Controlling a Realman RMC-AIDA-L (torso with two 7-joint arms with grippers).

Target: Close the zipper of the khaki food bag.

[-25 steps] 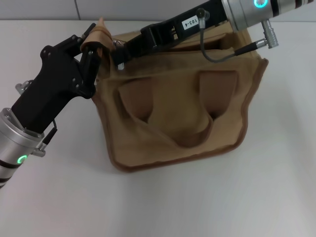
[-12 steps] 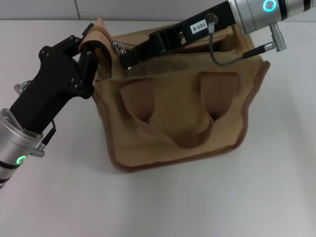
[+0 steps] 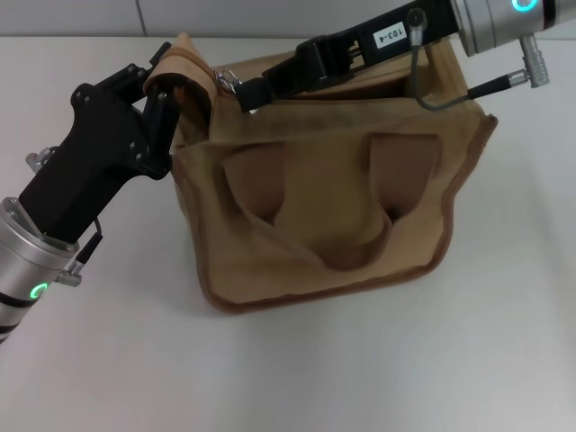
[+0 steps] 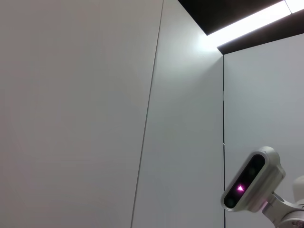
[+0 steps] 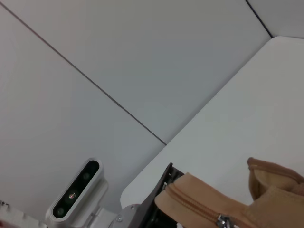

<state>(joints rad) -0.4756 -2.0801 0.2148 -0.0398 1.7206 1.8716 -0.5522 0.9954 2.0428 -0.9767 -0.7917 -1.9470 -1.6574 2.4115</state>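
Only the head and right wrist views show the zipper (image 5: 199, 205) slider (image 5: 221, 220).

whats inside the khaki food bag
Nothing inside shows. The boxy tan canvas bag has only a dark gap under the right gripper along its top; the canvas walls hide the interior. The left gripper pinches the bag's corner.

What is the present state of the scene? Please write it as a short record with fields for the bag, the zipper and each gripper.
bag: khaki food bag on the white table, handles facing the camera
zipper: zipper along the top panel; silver slider near the bag's left end
left gripper: left gripper shut on the bag's left top corner
right gripper: right gripper at the slider end, shut on the zipper pull
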